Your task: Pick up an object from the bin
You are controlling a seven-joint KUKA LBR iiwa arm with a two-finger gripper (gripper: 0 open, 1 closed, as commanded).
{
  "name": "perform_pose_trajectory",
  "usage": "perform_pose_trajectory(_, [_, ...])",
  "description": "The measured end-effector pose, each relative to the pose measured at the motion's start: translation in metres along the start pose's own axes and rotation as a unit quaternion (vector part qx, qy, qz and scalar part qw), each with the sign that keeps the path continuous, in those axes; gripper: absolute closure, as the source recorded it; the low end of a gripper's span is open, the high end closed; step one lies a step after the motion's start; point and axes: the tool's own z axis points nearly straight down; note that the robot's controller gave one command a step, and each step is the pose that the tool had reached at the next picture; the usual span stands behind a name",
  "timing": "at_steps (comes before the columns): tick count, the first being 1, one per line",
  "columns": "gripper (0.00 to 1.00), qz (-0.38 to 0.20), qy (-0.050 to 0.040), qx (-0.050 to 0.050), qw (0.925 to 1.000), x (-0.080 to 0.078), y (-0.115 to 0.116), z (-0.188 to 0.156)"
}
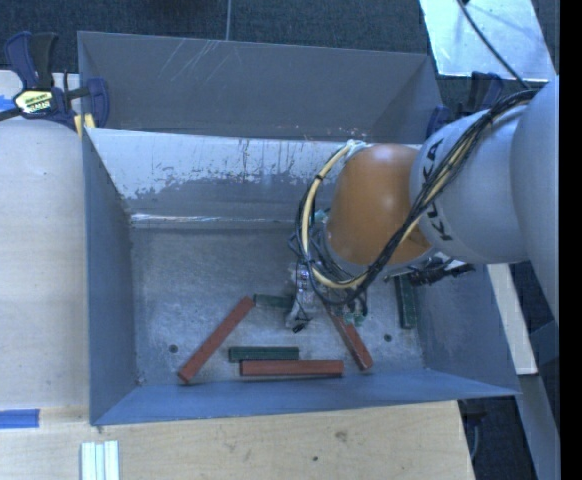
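Your gripper [299,308] is hanging low in the grey bin [111,268], its opening not telling open from shut, short dark green bar [268,300] lying just left of the gripper, slanting red-brown stick [353,345] crowding its right, upright green bar [406,303] further right, long red-brown stick [216,340], green block [263,353] and flat red-brown bar [291,368] lying below-left.

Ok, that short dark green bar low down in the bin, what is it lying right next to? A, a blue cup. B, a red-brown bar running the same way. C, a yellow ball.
B: the dark green bar lies alongside the level red-brown bar, just above it in the view, a little below and left of the gripper.
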Motion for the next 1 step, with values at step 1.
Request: perform_pose_trajectory(1, [1.00, 0.000, -0.0044, -0.001, 1.0000, -0.0033, 0.0058, -0.1624])
